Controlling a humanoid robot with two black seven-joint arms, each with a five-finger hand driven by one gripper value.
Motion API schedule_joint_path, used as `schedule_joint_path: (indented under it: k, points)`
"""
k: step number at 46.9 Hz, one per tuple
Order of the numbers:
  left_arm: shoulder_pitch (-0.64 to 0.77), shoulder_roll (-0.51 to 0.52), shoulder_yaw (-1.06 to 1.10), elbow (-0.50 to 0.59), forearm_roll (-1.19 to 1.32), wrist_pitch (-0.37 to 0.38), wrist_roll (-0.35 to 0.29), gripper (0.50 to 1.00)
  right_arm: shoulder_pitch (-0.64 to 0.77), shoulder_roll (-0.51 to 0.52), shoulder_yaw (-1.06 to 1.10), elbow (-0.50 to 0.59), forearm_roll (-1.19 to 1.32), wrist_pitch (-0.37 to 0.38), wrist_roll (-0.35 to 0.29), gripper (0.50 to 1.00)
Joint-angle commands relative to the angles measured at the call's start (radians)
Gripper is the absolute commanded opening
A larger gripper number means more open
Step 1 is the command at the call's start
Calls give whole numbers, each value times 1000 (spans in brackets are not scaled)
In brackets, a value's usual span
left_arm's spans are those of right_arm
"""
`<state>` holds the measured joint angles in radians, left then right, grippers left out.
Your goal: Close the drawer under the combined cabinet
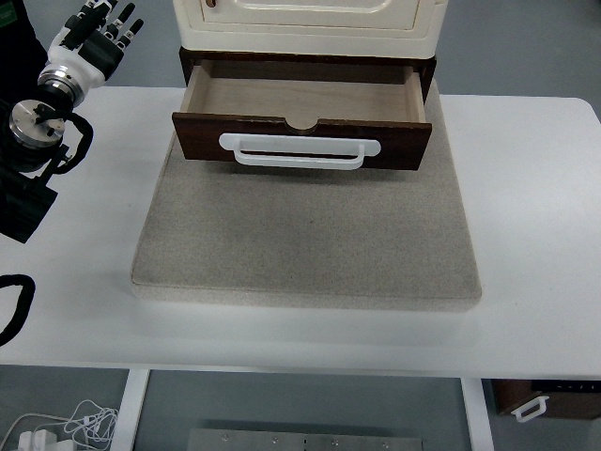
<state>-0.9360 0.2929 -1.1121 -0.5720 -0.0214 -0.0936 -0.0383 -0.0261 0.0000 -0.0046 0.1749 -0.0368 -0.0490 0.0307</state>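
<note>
Dark brown wooden drawer (302, 117) w/ pale wood interior is pulled out from base of cream-white cabinet (308, 23), at top centre of view. Drawer front faces the camera, has a white bar handle (300, 150) mounted across it and a small half-round notch in its top edge. Inside looks bare. Cabinet & drawer sit at the far edge of a grey stone-like square slab (305, 235), which lies on the white bench (526, 225).

Left hand (94, 39), black-and-white w/ silver wrist, is up at top-left corner, well apart from drawer, nothing touching it. Fingers (120, 28) extended, loosely spread, released, grasping nothing. Black cable (14, 310) loops at left edge of bench.
</note>
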Motion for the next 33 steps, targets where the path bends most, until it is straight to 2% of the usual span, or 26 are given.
schedule_joint_path:
  k: [1, 20, 26, 33]
  points:
    - [0, 0, 0, 0, 0, 0, 0, 1000, 0, 0, 0, 0, 0, 0, 0, 952]
    - [-29, 29, -2, 17, -41, -17, 0, 1000, 0, 0, 0, 0, 0, 0, 0, 952]
    - [-36, 51, -11, 72, -42, -17, -5, 1000, 0, 0, 0, 0, 0, 0, 0, 952]
    - [-61, 58, -8, 92, -29, -55, -8, 1000, 0, 0, 0, 0, 0, 0, 0, 952]
